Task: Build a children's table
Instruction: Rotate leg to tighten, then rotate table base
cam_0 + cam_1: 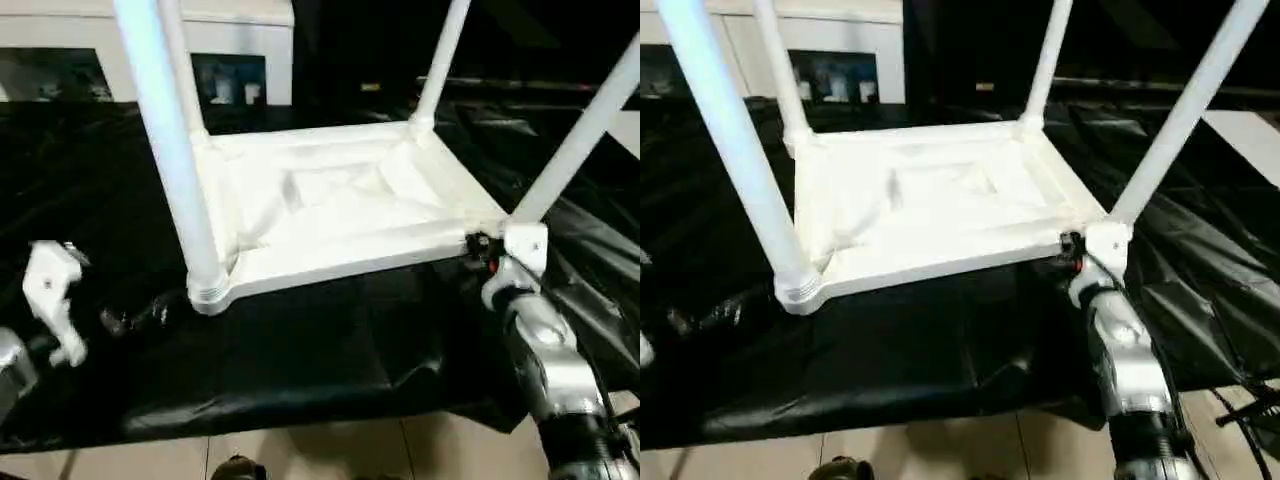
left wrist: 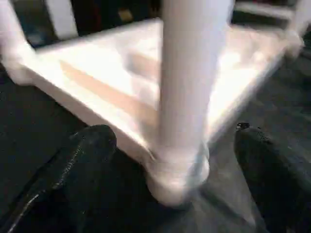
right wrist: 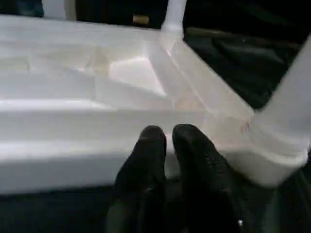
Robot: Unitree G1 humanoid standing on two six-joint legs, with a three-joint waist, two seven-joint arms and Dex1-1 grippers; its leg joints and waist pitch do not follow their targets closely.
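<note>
The white children's table (image 1: 330, 200) lies upside down on black sheeting, ribbed underside up, with its legs standing in the corner sockets. The near-left leg (image 1: 170, 150) rises from its socket (image 2: 177, 170). My left gripper (image 2: 172, 136) is open, one black finger (image 2: 82, 155) on either side of that socket and apart from it. My right gripper (image 3: 167, 133) is shut with nothing between its fingers, its tips against the table's near rim beside the near-right leg (image 1: 580, 130) and its socket (image 3: 272, 150). From the head view the right gripper (image 1: 478, 248) shows at that corner.
Black plastic sheeting (image 1: 300, 350) covers the work surface and ends at a front edge above the tiled floor (image 1: 350, 450). A white cabinet with glass-fronted shelves (image 1: 230, 60) stands at the back left. My silver right forearm (image 1: 550, 360) reaches in from the lower right.
</note>
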